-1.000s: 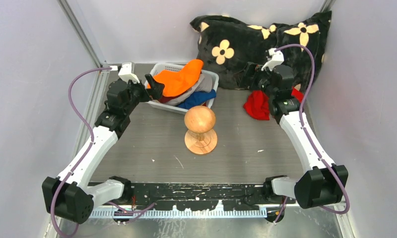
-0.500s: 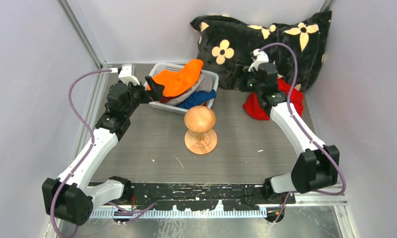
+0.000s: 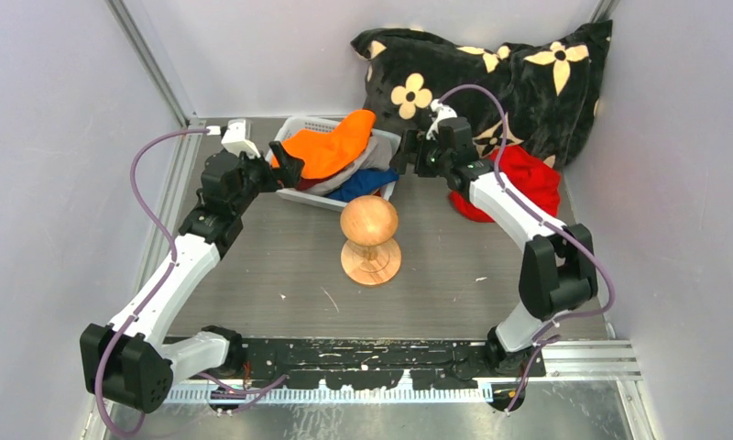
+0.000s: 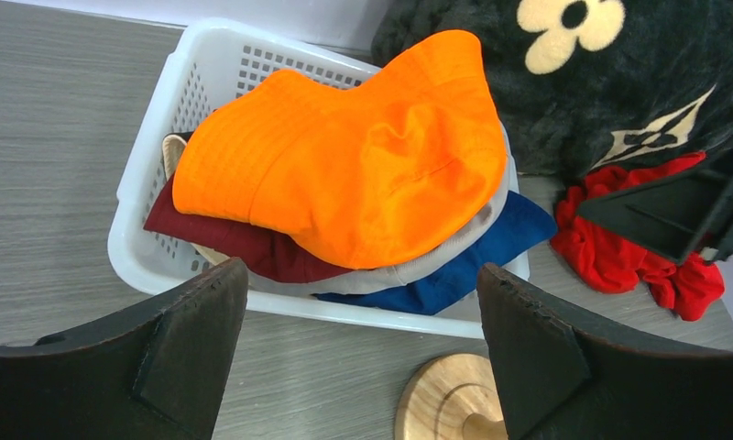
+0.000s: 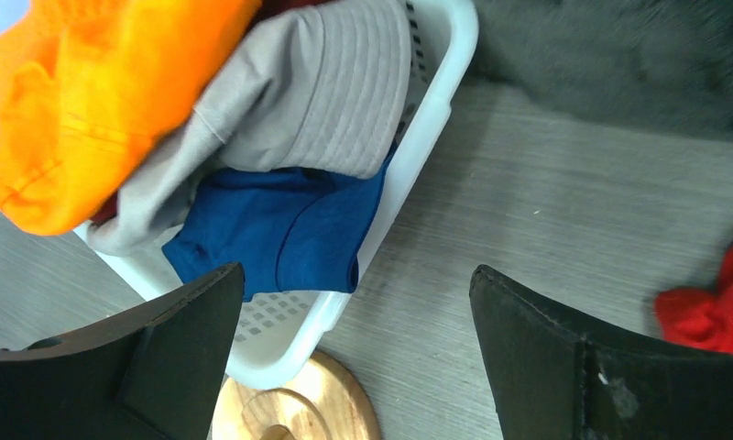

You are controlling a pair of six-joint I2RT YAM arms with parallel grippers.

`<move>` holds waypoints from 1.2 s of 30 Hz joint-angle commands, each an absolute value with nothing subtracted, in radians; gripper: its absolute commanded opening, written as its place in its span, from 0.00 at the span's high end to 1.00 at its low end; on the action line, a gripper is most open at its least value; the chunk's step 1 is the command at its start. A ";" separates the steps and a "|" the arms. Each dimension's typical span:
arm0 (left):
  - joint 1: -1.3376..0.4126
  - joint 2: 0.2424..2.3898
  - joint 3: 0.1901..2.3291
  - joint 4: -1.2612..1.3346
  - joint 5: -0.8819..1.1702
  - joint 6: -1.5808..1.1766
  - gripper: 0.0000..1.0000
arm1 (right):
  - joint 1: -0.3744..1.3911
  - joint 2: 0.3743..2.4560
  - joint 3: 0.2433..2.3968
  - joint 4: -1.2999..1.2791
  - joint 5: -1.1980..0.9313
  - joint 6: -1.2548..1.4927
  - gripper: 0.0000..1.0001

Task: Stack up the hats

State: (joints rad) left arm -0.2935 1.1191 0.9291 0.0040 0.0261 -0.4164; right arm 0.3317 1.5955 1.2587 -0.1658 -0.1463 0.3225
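Observation:
A white basket (image 3: 315, 198) at the back holds a pile of hats. The orange hat (image 3: 331, 147) lies on top, over a grey hat (image 5: 344, 101), a dark red hat (image 4: 244, 246) and a blue hat (image 3: 363, 183) that sticks up at the right rim. A bright red hat (image 3: 520, 179) lies crumpled on the table by the cushion. My left gripper (image 3: 285, 160) hangs open and empty at the basket's left end. At the right end, above the rim, my right gripper (image 3: 407, 156) is also open and empty.
A round-headed wooden stand (image 3: 369, 238) stands mid-table, just in front of the basket. A black cushion with cream flowers (image 3: 491, 82) leans in the back right corner. Grey walls close in on both sides.
My right arm has swung left, away from the bright red hat to the basket's right end, leaving that hat uncovered on the table. The left arm has stayed put.

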 commanded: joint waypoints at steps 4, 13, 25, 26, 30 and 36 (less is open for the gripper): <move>-0.296 1.109 0.930 -0.003 -0.009 -0.418 0.06 | 0.369 1.707 1.293 -0.112 -0.220 0.406 0.04; -0.297 1.108 0.900 -0.008 -0.040 -0.414 0.06 | 0.388 1.816 1.315 -0.031 -0.311 0.462 0.06; -0.297 1.047 0.868 -0.045 -0.132 -0.386 0.06 | 0.472 2.036 1.603 -0.030 -0.392 0.490 0.07; -0.296 1.042 0.865 -0.048 -0.135 -0.386 0.06 | 0.475 2.061 1.638 -0.033 -0.399 0.494 0.07; -0.296 1.028 0.842 -0.058 -0.140 -0.392 0.06 | 0.487 2.160 1.781 -0.034 -0.447 0.510 0.07; -0.297 1.032 0.794 -0.030 -0.141 -0.406 0.07 | 0.489 2.300 1.962 0.013 -0.544 0.533 0.07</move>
